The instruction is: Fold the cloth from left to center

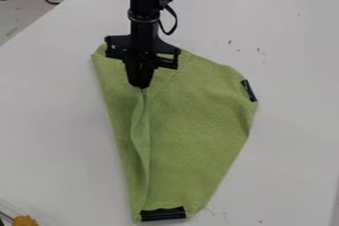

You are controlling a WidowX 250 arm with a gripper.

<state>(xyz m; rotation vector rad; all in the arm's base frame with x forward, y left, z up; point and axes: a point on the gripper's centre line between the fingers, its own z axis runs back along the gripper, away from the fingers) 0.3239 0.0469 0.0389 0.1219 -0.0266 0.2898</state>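
Pinching the green cloth (192, 121), the gripper (140, 87) is near its top. A ridge (141, 131) runs down from the tip. Under it all is the white table (53, 116). Best go low and slow to the middle, then let go softly.

The black arm (144, 3) has a looped black cable (174, 21), thin grey ring (143, 19) and wide crossbar (119, 42).

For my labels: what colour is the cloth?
The cloth is light green, seen best in the camera view.
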